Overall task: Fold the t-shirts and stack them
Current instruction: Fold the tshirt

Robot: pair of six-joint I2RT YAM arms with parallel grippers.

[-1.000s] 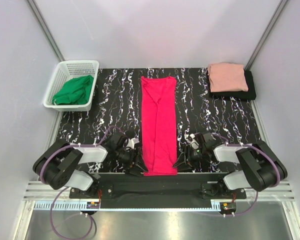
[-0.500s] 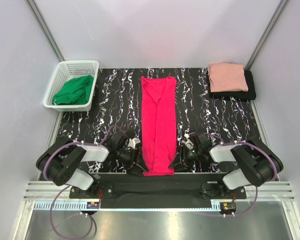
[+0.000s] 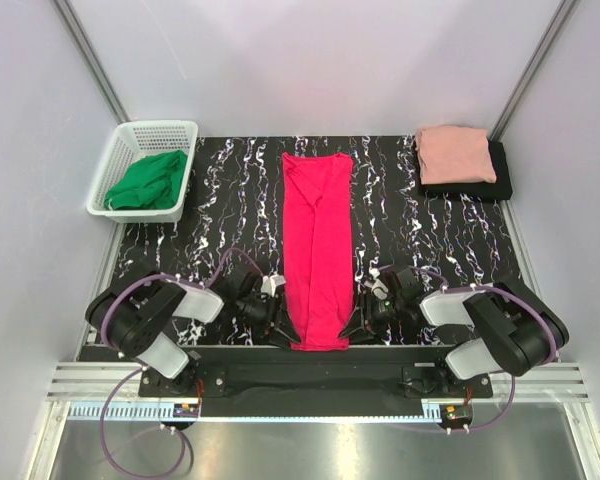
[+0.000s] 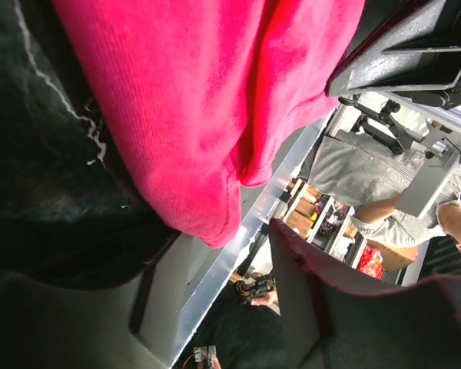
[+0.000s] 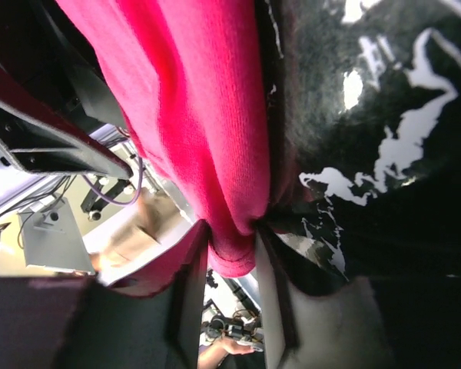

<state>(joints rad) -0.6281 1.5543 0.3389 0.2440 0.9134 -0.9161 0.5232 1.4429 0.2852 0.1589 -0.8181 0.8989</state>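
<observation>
Three shirts lying on table (image 3: 430, 250). One crimson-pink shirt (image 3: 318, 250) stretching down middle as long strip. One salmon-pink shirt (image 3: 455, 155) sitting folded on black shirt (image 3: 502, 180), far right corner. Now left claw (image 3: 278, 324) standing apart at strip's near left corner. Now right claw (image 3: 359, 324) pinching strip's near right corner.

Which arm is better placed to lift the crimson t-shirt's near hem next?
Right. The right gripper pinches the crimson t-shirt at its corner; the left gripper is open, cloth not yet inside.
</observation>
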